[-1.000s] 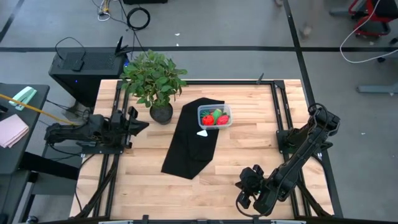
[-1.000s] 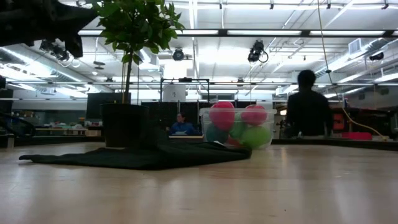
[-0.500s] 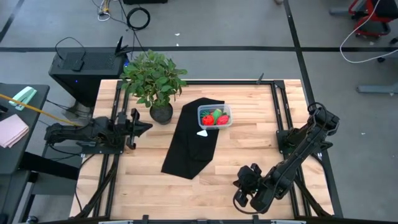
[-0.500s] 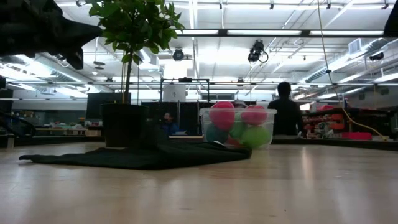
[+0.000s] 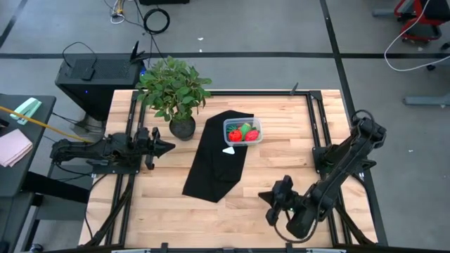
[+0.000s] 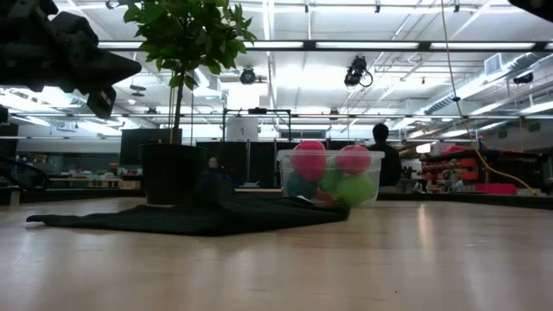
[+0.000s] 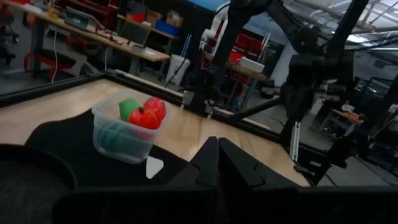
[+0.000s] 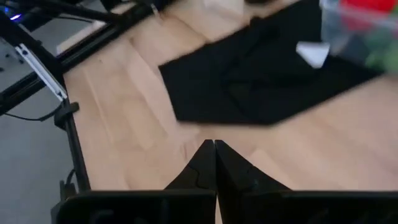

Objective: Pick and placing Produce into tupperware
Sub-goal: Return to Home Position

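Nearest the front edge of the tabletop, the right tool is held well above the bare wood. Its two fingers are pressed together with nothing between them, and they are aimed toward the black cloth.

At the left side, the left tool is held above the tabletop. Its two fingers are likewise clenched on nothing and are pointed toward the middle.

One black cloth is spread down the centre, and one small white scrap lies on it. The one tupperware stands on the far part of the cloth, just beyond the scrap.

All the produce in view is inside the tupperware. Two red pieces are seen on top and one lime-green piece beside them. Darker green pieces show through the wall, but their number cannot be told.

One potted plant stands beside the cloth's far left corner, near the tupperware but apart from it.

One person is seen in the room beyond the tabletop.
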